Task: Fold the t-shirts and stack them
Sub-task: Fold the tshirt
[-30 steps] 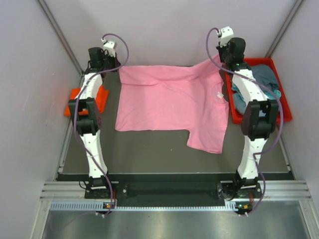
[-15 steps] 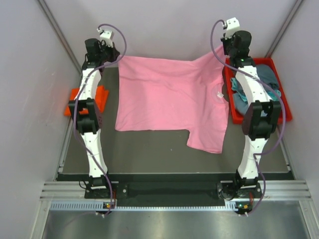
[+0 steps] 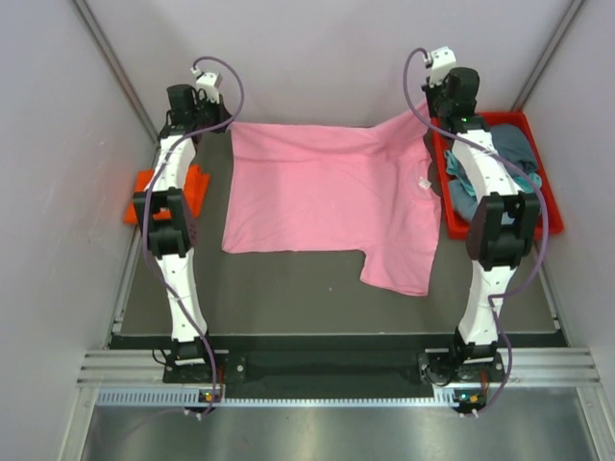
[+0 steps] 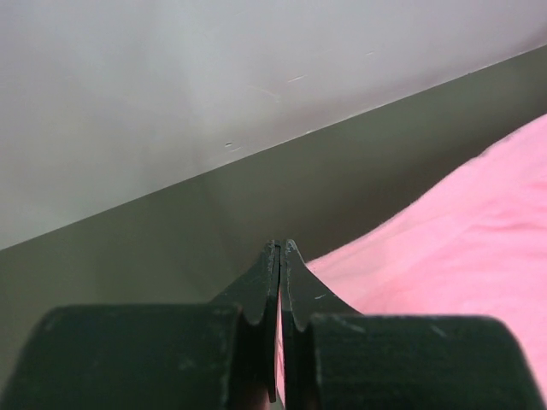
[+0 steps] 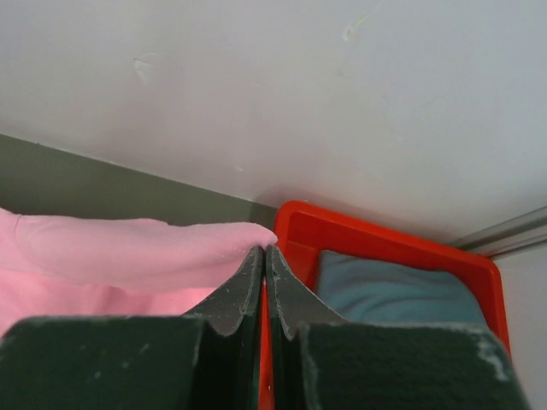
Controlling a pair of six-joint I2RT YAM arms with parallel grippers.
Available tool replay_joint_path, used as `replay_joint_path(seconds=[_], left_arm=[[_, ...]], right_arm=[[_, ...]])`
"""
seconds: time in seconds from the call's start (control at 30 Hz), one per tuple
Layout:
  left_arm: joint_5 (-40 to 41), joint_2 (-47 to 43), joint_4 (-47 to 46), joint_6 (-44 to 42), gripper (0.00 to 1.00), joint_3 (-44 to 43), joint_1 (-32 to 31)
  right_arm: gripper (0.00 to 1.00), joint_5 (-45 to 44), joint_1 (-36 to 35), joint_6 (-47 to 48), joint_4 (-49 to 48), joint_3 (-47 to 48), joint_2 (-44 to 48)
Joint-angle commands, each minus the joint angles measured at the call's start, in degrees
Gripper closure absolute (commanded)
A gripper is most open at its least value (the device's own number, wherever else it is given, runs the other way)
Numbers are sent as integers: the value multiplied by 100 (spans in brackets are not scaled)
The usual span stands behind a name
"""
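A light pink t-shirt (image 3: 327, 197) lies spread over the dark table, one part hanging toward the near side. My left gripper (image 3: 221, 122) is shut on its far left corner; in the left wrist view (image 4: 281, 248) pink cloth (image 4: 444, 231) shows between the closed jaws. My right gripper (image 3: 424, 113) is shut on the far right corner, which is raised; in the right wrist view (image 5: 264, 249) the pink cloth (image 5: 128, 252) bunches at the fingertips. Grey-blue and teal shirts (image 3: 511, 154) lie in the red tray (image 3: 550, 206). An orange tray (image 3: 144, 197) lies at the left, partly hidden by my left arm.
The red tray (image 5: 376, 239) with the grey-blue shirt (image 5: 393, 295) stands just right of my right gripper. The white back wall (image 4: 214, 85) is close behind both grippers. White side walls bound the table on the left and right.
The far edge of the pink shirt went up toward the back wall with both grippers, then came back down a little. Both grippers stayed shut on it.
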State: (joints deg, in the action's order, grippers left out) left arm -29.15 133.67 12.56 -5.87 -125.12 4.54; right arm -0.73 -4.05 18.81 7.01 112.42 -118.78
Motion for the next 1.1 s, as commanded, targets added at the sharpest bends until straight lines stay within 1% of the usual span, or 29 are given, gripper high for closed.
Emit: replay_joint_path(seconds=[0.0, 0.17, 0.2, 0.33, 0.47, 0.63, 0.93, 1.07], left_arm=[[-118, -16, -148, 51, 100, -65, 91], [-258, -139, -17, 182, 100, 5, 100], [-293, -174, 27, 200, 100, 57, 100], [-513, -446, 168, 209, 100, 522, 100], [-601, -622, 308, 183, 100, 831, 109], [-689, -727, 704, 51, 100, 954, 118], [-724, -1202, 801, 33, 100, 1683, 276], [-785, -1264, 1064, -81, 100, 1710, 337]], right_arm=[[100, 38, 45, -26, -173, 104, 30], [100, 47, 45, -44, -42, -71, 267], [100, 186, 45, -44, -7, -228, 337], [100, 249, 45, -9, 20, -729, 724], [100, 267, 45, 9, 29, -1169, 909], [100, 284, 45, 0, 125, -1363, 1032], [100, 425, 36, -79, 345, -1995, 1392], [100, 451, 36, -70, 389, -2233, 1516]])
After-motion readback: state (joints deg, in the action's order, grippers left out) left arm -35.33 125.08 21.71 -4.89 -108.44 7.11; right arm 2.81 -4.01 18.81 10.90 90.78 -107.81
